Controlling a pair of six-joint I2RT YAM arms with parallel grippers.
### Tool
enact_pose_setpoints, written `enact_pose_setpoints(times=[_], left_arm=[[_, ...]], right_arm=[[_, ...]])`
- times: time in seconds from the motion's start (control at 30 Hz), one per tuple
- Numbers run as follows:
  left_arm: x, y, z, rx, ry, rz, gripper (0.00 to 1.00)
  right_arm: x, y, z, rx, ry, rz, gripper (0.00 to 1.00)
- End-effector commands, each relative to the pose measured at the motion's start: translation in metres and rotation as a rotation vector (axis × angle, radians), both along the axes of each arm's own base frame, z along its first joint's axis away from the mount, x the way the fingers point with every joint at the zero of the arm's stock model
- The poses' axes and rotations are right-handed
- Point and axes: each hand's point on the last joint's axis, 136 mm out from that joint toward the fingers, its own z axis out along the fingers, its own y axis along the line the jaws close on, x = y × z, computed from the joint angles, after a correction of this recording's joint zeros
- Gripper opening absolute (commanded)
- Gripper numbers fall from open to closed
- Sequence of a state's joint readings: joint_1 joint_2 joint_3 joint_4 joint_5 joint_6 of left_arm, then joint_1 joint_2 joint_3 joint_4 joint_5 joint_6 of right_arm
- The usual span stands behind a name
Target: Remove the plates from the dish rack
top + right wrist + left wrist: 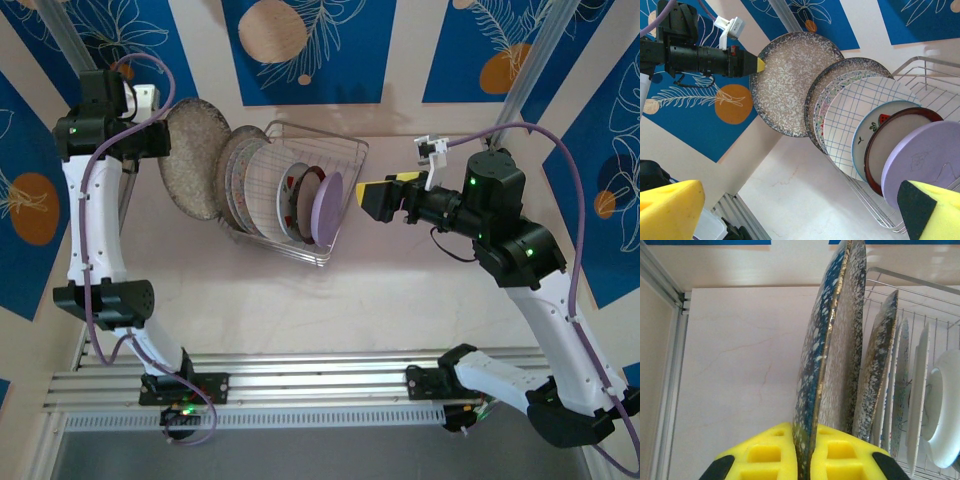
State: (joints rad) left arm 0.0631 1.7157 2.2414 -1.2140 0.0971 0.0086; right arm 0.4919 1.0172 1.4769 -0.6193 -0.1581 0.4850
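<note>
The table [400, 300] was a pale cream slab with faint veins. The rack [320, 134] stood directly on it, toward the far wall [400, 115] and a little left of centre, turned at an angle to the table's edges. From the rack's near corner the tabletop ran on to a slotted metal rail [320, 380] along the near edge, well apart from the rack.
</note>
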Motion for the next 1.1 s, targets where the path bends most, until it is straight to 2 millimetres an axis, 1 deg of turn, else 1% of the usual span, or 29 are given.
enact_pose_setpoints(times=[0.0,0.17,0.33,0.77,1.07], left_arm=[[-0.012,-0.003,0.095,-0.007,-0.317,-0.001,0.00],[-0.014,-0.003,0.103,-0.009,-0.343,0.001,0.00],[-0.016,0.000,0.106,-0.001,-0.346,0.014,0.00],[-0.027,0.019,0.111,0.084,-0.348,0.099,0.00],[-0.036,0.030,0.118,0.120,-0.366,0.152,0.00]], right_arm=[[-0.006,0.002,0.005,0.019,-0.011,0.016,1.00],[-0.006,0.002,0.005,0.019,-0.008,0.018,1.00],[-0.005,0.003,0.004,0.018,-0.008,0.019,1.00],[-0.006,0.004,0.004,0.022,-0.001,0.027,1.00],[-0.006,0.005,0.002,0.023,0.007,0.028,1.00]])
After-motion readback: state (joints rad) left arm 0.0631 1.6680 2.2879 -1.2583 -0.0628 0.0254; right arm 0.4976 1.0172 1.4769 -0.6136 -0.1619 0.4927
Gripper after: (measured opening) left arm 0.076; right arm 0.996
